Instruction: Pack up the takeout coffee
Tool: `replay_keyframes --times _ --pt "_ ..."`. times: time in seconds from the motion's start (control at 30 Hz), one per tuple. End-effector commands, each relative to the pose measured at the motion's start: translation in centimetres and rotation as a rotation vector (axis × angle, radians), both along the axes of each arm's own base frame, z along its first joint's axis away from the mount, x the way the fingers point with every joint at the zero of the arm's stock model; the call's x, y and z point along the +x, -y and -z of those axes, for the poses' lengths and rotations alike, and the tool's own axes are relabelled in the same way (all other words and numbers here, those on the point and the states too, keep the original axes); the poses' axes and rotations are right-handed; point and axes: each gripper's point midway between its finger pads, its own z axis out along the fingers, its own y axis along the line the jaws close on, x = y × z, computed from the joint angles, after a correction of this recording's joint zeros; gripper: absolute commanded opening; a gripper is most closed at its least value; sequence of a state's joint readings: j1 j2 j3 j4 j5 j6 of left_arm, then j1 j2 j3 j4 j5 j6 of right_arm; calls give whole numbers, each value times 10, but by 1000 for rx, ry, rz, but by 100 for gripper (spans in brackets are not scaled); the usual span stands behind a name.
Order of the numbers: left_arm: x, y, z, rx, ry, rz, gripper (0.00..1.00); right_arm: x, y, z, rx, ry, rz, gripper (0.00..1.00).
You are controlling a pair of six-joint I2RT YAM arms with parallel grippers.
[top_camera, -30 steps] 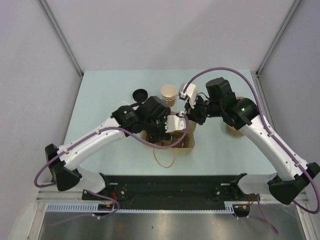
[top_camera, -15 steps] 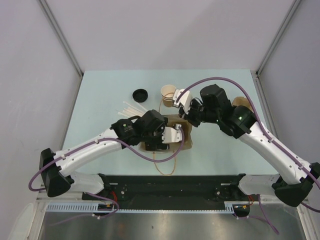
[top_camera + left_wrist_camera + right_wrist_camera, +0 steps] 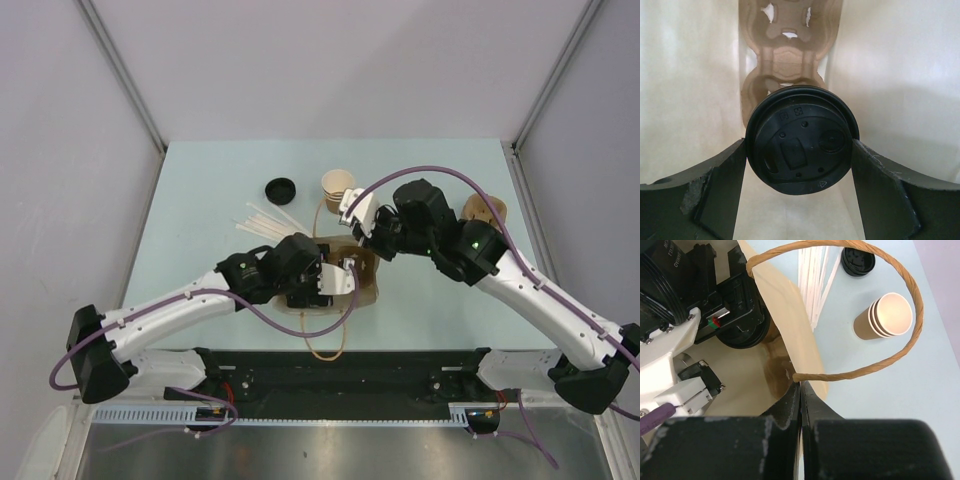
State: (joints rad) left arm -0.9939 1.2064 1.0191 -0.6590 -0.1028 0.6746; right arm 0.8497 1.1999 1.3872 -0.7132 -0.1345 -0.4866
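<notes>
The takeout coffee (image 3: 800, 145) shows from above as a round black lid; its paper body is hidden below. My left gripper (image 3: 799, 150) is shut on it, a finger against each side of the lid, inside the open brown paper bag (image 3: 900, 75). A moulded brown cup carrier (image 3: 787, 55) lies on the bag's bottom just beyond the cup. In the top view my left gripper (image 3: 335, 278) reaches into the bag (image 3: 368, 288) and hides the coffee. My right gripper (image 3: 801, 387) is shut on the bag's rim (image 3: 780, 300), at the base of its twisted paper handle (image 3: 910, 295).
A stack of lidless brown cups (image 3: 338, 187) stands behind the bag, a loose black lid (image 3: 280, 190) to its left. White sticks (image 3: 262, 220) lie left of the bag. A brown paper object (image 3: 487, 210) sits at the right. The bag's near handle (image 3: 325, 340) loops toward the table's front edge.
My left gripper has moved nearer and down into the bag with the coffee. My right gripper has shifted left with the bag's rim, and the bag has shifted with them.
</notes>
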Motion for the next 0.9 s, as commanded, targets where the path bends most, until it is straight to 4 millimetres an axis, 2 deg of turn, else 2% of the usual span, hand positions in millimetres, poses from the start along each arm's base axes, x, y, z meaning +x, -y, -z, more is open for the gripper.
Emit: replay_keyframes --times 0.0,0.3,0.63,0.87 --pt "9 2 -5 -27 41 -9 0 -1 -1 -24 86 49 16 0" --pt "25 2 -10 -12 104 -29 0 -5 -6 -16 99 -9 -16 0" --pt "26 -9 16 88 6 -31 0 6 -4 -16 122 -21 -22 0" --pt "32 -9 22 91 -32 -54 0 11 -3 -14 129 -35 -38 0"
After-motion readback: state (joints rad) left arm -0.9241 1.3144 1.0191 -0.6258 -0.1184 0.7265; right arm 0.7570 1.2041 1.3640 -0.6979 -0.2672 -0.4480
